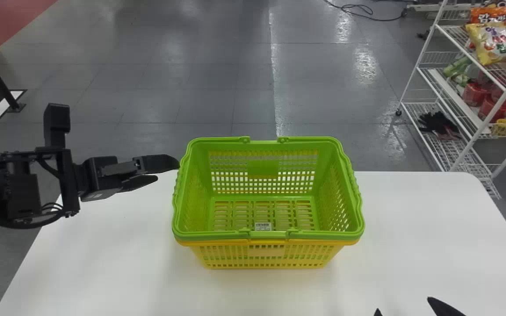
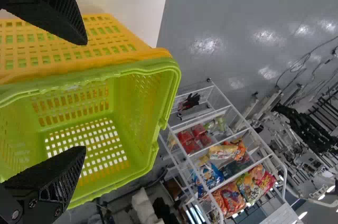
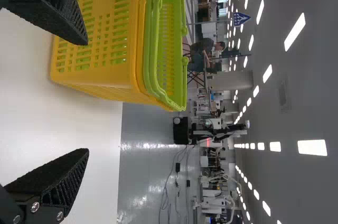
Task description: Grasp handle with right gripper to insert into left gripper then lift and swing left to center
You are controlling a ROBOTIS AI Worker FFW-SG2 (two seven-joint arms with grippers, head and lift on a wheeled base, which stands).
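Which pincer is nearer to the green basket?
Left. The left pincer is beside the basket, at its left rim; the right pincer is farther, past the basket's near right corner.

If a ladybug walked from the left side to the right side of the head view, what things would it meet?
The left gripper → the green basket → the right gripper → the yellow snack bag.
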